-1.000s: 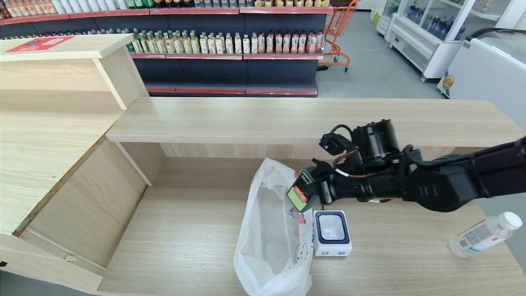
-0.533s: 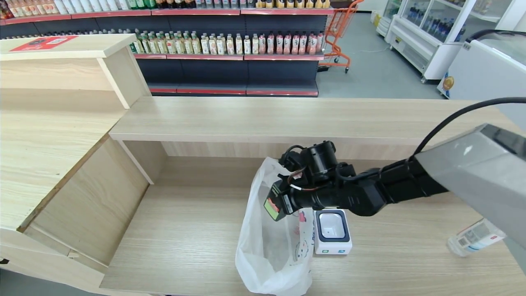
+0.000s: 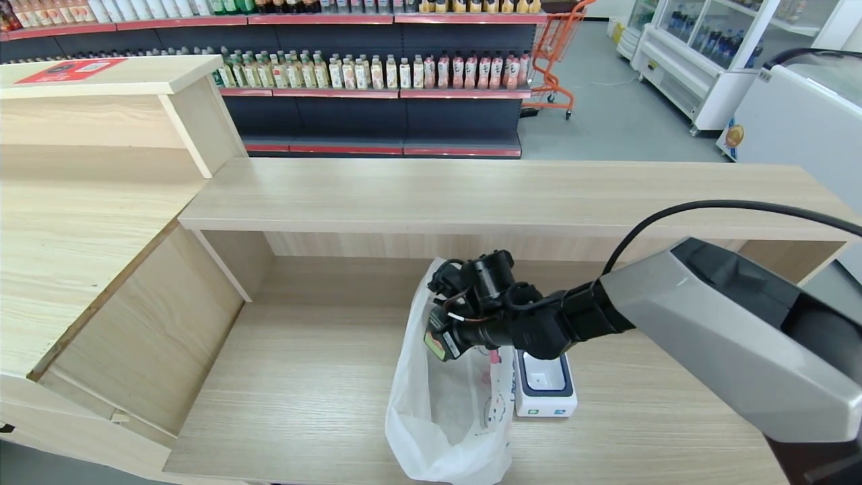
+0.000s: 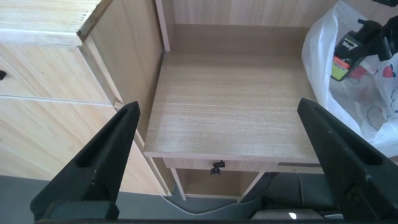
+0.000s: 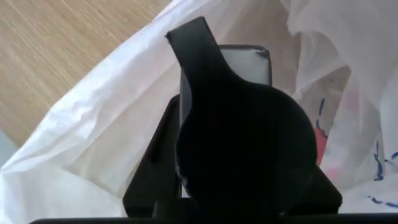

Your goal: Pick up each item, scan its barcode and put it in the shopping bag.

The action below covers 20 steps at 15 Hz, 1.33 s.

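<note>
My right gripper [image 3: 439, 335] is shut on a small dark bottle [image 3: 436, 343] with a green and red label. It holds the bottle inside the open mouth of the white plastic shopping bag [image 3: 444, 417]. In the right wrist view a dark pump head lies across the bottle [image 5: 249, 62], with the bag's film [image 5: 93, 124] all around. The white barcode scanner [image 3: 544, 387] stands on the counter just right of the bag, partly under my right arm. My left gripper [image 4: 217, 168] hangs open and empty, low off the counter's front left, looking across to the bag [image 4: 367, 99].
The bag and scanner stand on a low wooden counter [image 3: 303, 404]. A raised wooden ledge [image 3: 471, 195] runs behind it and a side wall [image 3: 155, 337] closes the left. Shop shelves with bottles [image 3: 377, 71] stand beyond.
My right arm has swung left and down, carrying the bottle from above the scanner into the bag's mouth. The arm now covers the water bottle at the right edge.
</note>
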{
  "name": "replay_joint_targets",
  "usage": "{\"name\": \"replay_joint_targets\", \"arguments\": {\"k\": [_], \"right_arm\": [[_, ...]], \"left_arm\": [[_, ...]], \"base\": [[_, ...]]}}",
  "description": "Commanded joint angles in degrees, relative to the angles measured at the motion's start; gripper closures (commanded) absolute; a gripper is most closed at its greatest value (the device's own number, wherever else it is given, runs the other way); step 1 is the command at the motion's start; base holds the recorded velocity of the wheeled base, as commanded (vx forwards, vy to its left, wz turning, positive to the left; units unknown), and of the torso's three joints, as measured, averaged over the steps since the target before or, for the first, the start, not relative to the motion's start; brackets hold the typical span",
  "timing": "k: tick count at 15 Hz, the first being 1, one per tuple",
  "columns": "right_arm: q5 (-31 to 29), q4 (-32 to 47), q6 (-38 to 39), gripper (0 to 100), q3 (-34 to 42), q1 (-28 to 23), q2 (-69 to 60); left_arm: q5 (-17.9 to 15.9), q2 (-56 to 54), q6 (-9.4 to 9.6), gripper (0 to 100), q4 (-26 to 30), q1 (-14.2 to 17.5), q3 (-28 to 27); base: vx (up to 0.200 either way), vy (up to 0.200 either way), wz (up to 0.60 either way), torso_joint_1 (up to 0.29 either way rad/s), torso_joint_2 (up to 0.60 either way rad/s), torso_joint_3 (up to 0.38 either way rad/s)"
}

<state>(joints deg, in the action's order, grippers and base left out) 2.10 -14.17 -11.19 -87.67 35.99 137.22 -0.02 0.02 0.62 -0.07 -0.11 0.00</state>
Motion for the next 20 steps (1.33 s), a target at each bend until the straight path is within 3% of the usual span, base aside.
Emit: {"name": "replay_joint_targets", "arguments": {"k": [1, 2, 3, 7, 13, 15, 17, 20], "right_arm": [[-1.2, 0.0, -1.3, 100, -1.5, -0.1, 2.8], [-1.4, 0.0, -1.4, 100, -2.0, -0.1, 3.1], [-1.5, 0.1, -1.6, 0, -2.4, -0.1, 3.5], [-1.0, 0.0, -0.3, 0, -3.0, -0.1, 3.1], [3.7, 1.3, 13.8, 0, -3.9, -4.6, -10.3], [3.5, 11.1, 19.3, 0, -2.4, -9.4, -20.4], [3.1, 18.1, 19.2, 0, 3.4, -13.8, -29.8], [3.1, 19.1, 18.9, 0, 19.9, -18.1, -45.8]], "left_arm": [[-0.1, 0.1, -0.01, 0, 0.0, 0.0, 0.0], [-0.1, 0.0, -0.01, 0, 0.0, 0.0, 0.0], [-0.1, 0.0, -0.01, 0, 0.0, 0.0, 0.0], [-0.1, 0.0, -0.01, 0, 0.0, 0.0, 0.0], [-0.1, 0.0, -0.01, 0, 0.0, -0.1, 0.0], [0.0, 0.0, -0.01, 0, 0.0, 0.0, 0.0], [-0.1, 0.0, -0.01, 0, 0.0, 0.0, 0.0], [0.0, 0.0, -0.01, 0, 0.0, 0.0, 0.0]], "base": [[0.0, 0.0, 0.0, 0.0, 0.0, 0.0], [0.0, 0.0, 0.0, 0.0, 0.0, 0.0], [0.0, 0.0, 0.0, 0.0, 0.0, 0.0], [0.0, 0.0, 0.0, 0.0, 0.0, 0.0], [0.0, 0.0, 0.0, 0.0, 0.0, 0.0], [0.0, 0.0, 0.0, 0.0, 0.0, 0.0], [0.0, 0.0, 0.0, 0.0, 0.0, 0.0], [0.0, 0.0, 0.0, 0.0, 0.0, 0.0]]}}
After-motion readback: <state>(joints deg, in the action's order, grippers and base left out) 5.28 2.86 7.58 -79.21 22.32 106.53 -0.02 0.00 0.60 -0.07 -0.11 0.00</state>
